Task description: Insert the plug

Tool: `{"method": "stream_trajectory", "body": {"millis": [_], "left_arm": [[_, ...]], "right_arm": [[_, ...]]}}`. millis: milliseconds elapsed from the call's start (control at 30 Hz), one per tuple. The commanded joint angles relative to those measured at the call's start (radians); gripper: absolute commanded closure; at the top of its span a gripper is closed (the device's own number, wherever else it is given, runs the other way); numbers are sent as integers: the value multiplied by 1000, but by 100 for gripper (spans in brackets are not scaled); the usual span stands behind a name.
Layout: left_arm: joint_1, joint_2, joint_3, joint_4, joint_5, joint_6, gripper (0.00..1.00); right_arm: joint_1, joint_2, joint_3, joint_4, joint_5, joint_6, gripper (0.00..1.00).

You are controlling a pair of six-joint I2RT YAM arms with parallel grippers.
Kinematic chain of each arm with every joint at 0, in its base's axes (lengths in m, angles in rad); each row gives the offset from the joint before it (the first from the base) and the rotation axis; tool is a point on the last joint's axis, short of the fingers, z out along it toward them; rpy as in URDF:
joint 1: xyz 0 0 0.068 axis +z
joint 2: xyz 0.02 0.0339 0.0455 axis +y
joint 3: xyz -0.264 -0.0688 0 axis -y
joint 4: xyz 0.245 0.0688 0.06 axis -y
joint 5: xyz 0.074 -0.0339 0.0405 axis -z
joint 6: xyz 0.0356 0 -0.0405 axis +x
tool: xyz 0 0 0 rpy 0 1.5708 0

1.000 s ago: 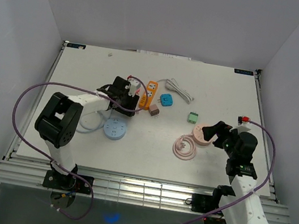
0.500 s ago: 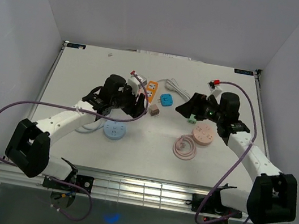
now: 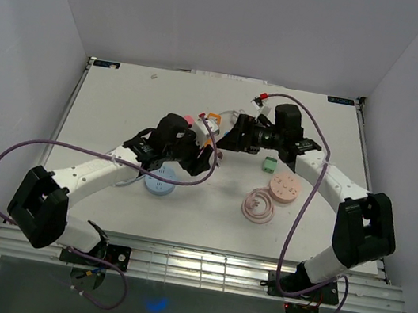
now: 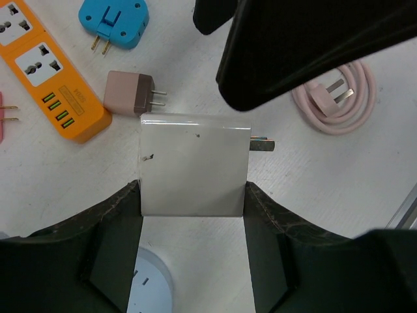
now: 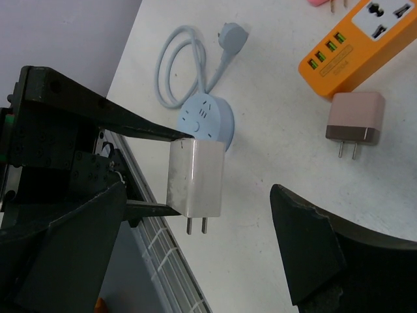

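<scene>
My left gripper (image 4: 193, 195) is shut on a white two-prong charger block (image 4: 195, 163) and holds it above the table, prongs pointing right in the left wrist view. The block also shows in the right wrist view (image 5: 195, 179), prongs down. My right gripper (image 5: 195, 254) is open, its jaws spread wide to either side of the block without touching it. In the top view the two grippers, left (image 3: 207, 159) and right (image 3: 225, 139), meet at the table's middle. The orange power strip (image 4: 45, 72) lies beyond, also seen in the right wrist view (image 5: 355, 42).
A pink-brown charger (image 4: 127, 92) and a blue adapter (image 4: 114, 23) lie beside the strip. A light blue round socket (image 3: 161, 181) with its cable, a pink round socket (image 3: 285, 188), a coiled pink cable (image 3: 258, 207) and a green adapter (image 3: 269, 164) lie around.
The right arm swung from the right side leftward to the left gripper. The left gripper moved right and nearer with the white block in it.
</scene>
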Motion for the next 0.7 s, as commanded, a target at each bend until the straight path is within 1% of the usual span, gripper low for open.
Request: {"method": "stream_trajectory", "body": {"millis": [0,200,300,333,433,467,500,533,567,600,633,667], "left_arm": [[-11,-56,21,30,-34,28,78],[-20,-73,18,47,-52,37,79],[-23,-79,20,47,-32,42,79],[-26,-80,20,48,-26,43,79],[-30,-80,18,49,-25,43,79],[-30,-80,18,49,-23,45,79],[-30,-82,17,50,-21,45,78],[-30,-82,17,50,-23,42,77],[-29,-82,15,52,-24,40,75],[-30,-82,14,58,-25,39,70],[-30,-85,11,59,-23,34,66],[-30,-85,9,61,-15,31,61]], "right_arm": [[30,27,54,-44,-43,10,4],[61,46,40,-29,-46,13,2],[67,52,11,31,-78,38,1],[70,55,6,46,-89,50,10],[75,61,3,63,-105,55,21],[76,61,3,68,-111,58,30],[76,61,0,79,-115,59,34],[76,58,-2,82,-126,59,44],[76,56,-3,86,-129,56,50],[76,52,-6,91,-125,53,57],[76,49,-8,91,-120,52,71],[76,44,-9,96,-122,48,77]]}}
